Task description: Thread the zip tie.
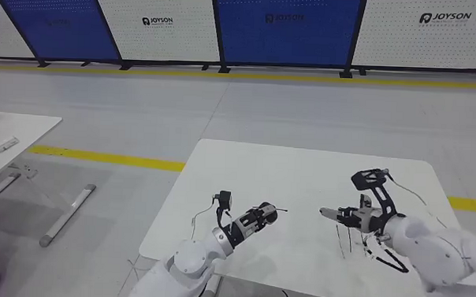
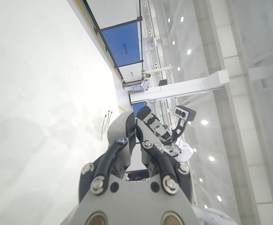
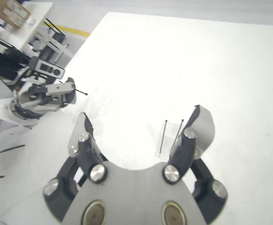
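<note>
Jaws of the left gripper (image 1: 268,214) are pressed together on a zip tie (image 3: 82,92). The right wrist view shows the thin black strap sticking out past the fingertips, its small square head at the free end, clear of the table (image 1: 300,170). In the top view the same zip tie (image 1: 280,208) shows as a fine line pointing from the left gripper toward the right gripper (image 1: 325,212). The left wrist view shows the left gripper (image 2: 135,126) with its pads meeting and no gap between them; the strap itself is too thin to make out there.

The right gripper (image 3: 141,116) has its jaws spread wide, with nothing between them. It sits over the near right part of the table, facing the left gripper across a bare stretch of white top, and the two are apart. The left wrist view shows the right gripper (image 2: 143,111) farther off, just beyond the left fingertips.

Loose ties (image 3: 163,136) lie flat on the table under and just beside the right gripper, roughly parallel, heads pointing away from the robot. The left wrist view shows three loose ties (image 2: 106,123). In the top view the loose ties (image 1: 343,240) lie beside the right arm, on the robot's side of its fingertips.
</note>
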Controlling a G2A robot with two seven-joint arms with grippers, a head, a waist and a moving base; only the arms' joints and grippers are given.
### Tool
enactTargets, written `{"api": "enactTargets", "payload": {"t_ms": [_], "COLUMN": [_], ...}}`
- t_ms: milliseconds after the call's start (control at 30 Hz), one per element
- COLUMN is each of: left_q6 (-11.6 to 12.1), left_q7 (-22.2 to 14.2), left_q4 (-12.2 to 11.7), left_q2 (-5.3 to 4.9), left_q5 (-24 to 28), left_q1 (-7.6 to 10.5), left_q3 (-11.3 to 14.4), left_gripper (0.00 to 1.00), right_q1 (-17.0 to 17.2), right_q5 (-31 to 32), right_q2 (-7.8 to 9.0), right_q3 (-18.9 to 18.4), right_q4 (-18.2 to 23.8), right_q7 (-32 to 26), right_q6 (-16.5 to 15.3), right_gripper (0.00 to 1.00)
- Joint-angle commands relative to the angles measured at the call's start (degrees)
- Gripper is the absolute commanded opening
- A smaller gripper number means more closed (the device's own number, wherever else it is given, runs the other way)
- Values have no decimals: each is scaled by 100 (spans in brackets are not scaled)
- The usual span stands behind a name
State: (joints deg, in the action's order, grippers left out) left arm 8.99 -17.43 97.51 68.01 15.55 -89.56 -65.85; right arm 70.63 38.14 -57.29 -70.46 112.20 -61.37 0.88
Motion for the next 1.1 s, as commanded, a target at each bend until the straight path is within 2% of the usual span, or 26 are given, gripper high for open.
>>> {"api": "enactTargets", "payload": {"t_ms": [0, 67, 133, 400, 533, 667, 767, 933, 1067], "left_q6": [0, 0, 0, -14, 91, 234, 331, 406, 466], "left_q7": [0, 0, 0, 63, 35, -89, -251, -654, -906], "left_q4": [0, 0, 0, 10, 183, 637, 1141, 1991, 2403], "left_q2": [0, 0, 0, 5, 3, -28, -68, -145, -192], "left_q5": [0, 0, 0, 31, 282, 614, 865, 1219, 1314], "left_q1": [0, 0, 0, 15, -4, -139, -343, -797, -1154], "left_q3": [0, 0, 0, -3, -72, -303, -547, -989, -1257], "left_gripper": [0, 0, 0, 0, 0, 0, 0, 0, 0], "right_q1": [-61, -196, -384, -451, -451, -451, -451, -451, -451], "right_q5": [-12, -209, -365, -434, -434, -434, -434, -434, -434], "right_q2": [34, 60, 75, 76, 76, 76, 76, 76, 76], "right_q3": [63, 60, 71, 73, 73, 73, 73, 73, 73], "right_q4": [112, 5, -62, -99, -99, -99, -99, -99, -99], "right_q7": [-421, -821, -1151, -1210, -1210, -1210, -1210, -1210, -1210], "right_q6": [-687, -1165, -1418, -1382, -1382, -1382, -1382, -1382, -1382], "right_gripper": [100, 100, 100, 100, 100, 100, 100, 100, 100]}}
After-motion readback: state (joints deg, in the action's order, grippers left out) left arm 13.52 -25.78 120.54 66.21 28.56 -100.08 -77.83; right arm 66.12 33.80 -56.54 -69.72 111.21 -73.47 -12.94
